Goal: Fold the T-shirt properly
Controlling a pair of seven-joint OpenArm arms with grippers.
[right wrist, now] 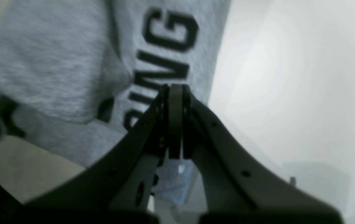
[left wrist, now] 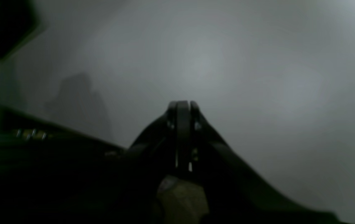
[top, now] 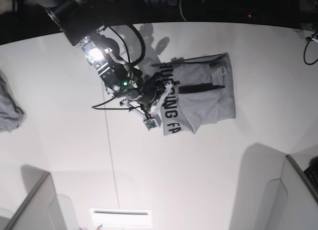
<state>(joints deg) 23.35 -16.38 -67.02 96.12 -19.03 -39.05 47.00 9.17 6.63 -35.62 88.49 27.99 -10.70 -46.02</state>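
White table (top: 198, 190) | grey T-shirt (top: 208, 98) part-folded, black lettering up | both end effectors closed, empty

Left wrist view: very dim, hazy grey, soft throughout; left pincer (left wrist: 182, 107) a dark silhouette. Right wrist view: brighter, washed-out white at right, T-shirt (right wrist: 71, 62) lettering blurred. Base view: sharp, evenly lit white tabletop (top: 208, 160), small lamp glare upper left, soft shadows at lower corners.

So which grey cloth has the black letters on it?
The T-shirt lying in the middle of the table, right by the right gripper. The other grey cloth is plain and bunched at the table's edge.
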